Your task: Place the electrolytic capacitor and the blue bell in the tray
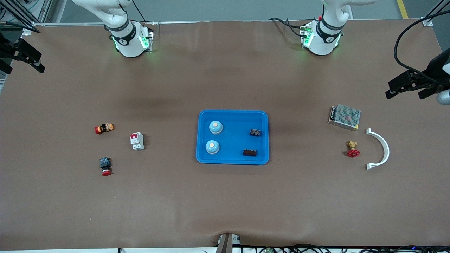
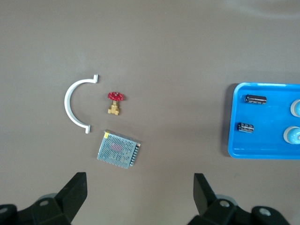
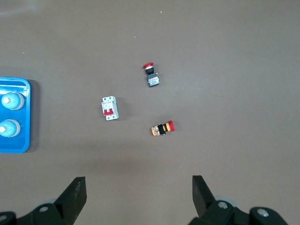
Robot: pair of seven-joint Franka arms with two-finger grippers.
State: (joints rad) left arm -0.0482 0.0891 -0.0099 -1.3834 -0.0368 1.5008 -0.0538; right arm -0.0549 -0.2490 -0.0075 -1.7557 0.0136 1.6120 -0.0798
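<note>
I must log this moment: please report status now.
Left gripper and right gripper open, high over table. Two blue bells and two capacitors in tray. Nothing obstructing.

Plenty of bare table all around the tray (image 1: pixel 232 114), so I can drop in from any side. Inside it, two blue bells (image 1: pixel 216 127) sit toward the right arm's end and two dark capacitors (image 1: pixel 255 132) toward the left arm's end, with an open strip between them (decent lane). The breaker (image 1: pixel 137 141) and valve (image 1: pixel 352 149) clusters sit well apart from the tray, out of my way.
</note>
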